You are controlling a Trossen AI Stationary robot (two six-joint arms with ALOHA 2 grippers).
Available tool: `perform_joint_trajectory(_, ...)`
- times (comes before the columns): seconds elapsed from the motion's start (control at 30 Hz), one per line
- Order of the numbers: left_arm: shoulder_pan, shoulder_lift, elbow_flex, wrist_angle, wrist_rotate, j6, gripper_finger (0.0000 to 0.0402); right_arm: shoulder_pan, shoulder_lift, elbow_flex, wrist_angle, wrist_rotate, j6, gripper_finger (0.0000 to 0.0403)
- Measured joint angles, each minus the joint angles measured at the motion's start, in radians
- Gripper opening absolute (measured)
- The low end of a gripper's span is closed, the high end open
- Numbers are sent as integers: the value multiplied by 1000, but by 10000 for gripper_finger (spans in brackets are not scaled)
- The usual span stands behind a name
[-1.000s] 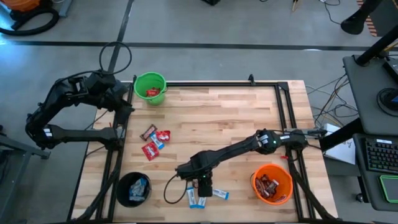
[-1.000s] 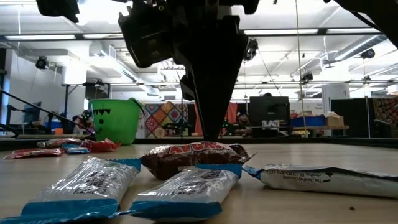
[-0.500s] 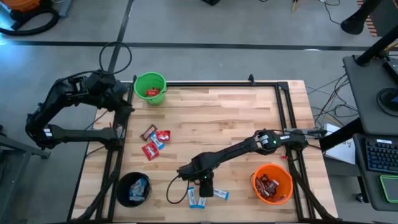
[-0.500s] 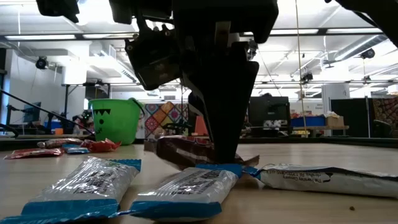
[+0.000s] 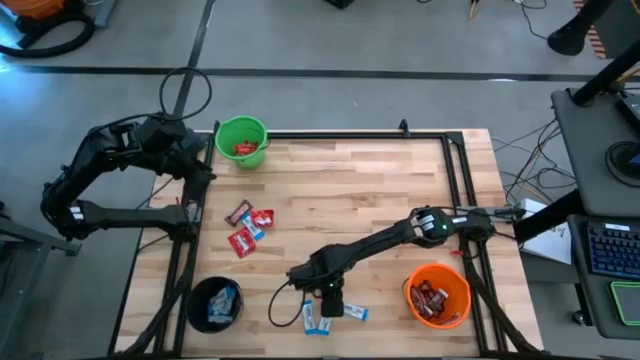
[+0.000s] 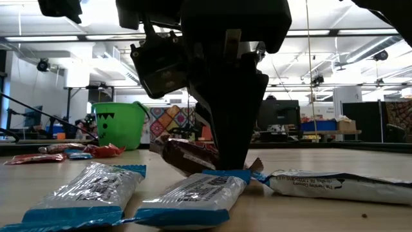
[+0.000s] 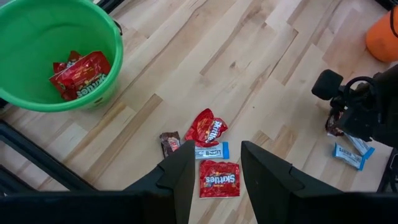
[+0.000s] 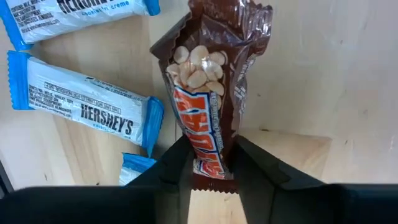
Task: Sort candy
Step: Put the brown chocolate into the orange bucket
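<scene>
My right gripper (image 5: 328, 298) points down at the table's near middle and is closing on a dark brown bar (image 8: 208, 106). In the low view the bar (image 6: 187, 156) sits tilted behind several blue-and-white packets (image 6: 193, 196). Two such packets (image 5: 315, 318) lie flat beside the gripper. More candy, red packets, a blue-and-white one and a brown bar (image 5: 248, 228), lies flat on the left half of the table. My left gripper (image 7: 217, 180) is open and waits high off the table's far left corner, by the green bucket (image 5: 242, 140). My right gripper has the brown bar near one end (image 8: 210, 163) between its two fingers (image 8: 177, 168), lying across the bar. It comes from above, pointing down. The bar is tilted: one end (image 6: 168, 149) is raised off the wood, the other end (image 6: 255, 169) is low beside a blue-and-white packet.
The green bucket holds red packets (image 7: 81, 74). A black bucket (image 5: 215, 303) at the near left holds blue-and-white packets. An orange bucket (image 5: 438, 295) at the near right holds brown bars. Dark frame rails run along the table's far and side edges.
The brown bar lay flat on the table a second ago. It is now tipped, with one end raised off the wood and the other end staying low, while my right gripper has come down around it.
</scene>
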Motion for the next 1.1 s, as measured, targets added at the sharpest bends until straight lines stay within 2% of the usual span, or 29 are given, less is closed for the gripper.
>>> perform_joint_trajectory(0.23, 0, 1, 0, 0, -1, 10, 113, -6, 1, 0, 2, 0, -3, 19)
perform_joint_trajectory(0.43, 0, 1, 0, 2, -6, 10, 113, -11, 5, 20, -32, -2, 0, 14)
perform_joint_trajectory(1.0, 0, 1, 0, 3, -8, 42, 113, -13, -2, 268, -425, 48, 52, 12)
perform_joint_trajectory(1.1, 0, 1, 0, 3, -8, 58, 113, -12, -34, 263, -458, 53, 91, 12)
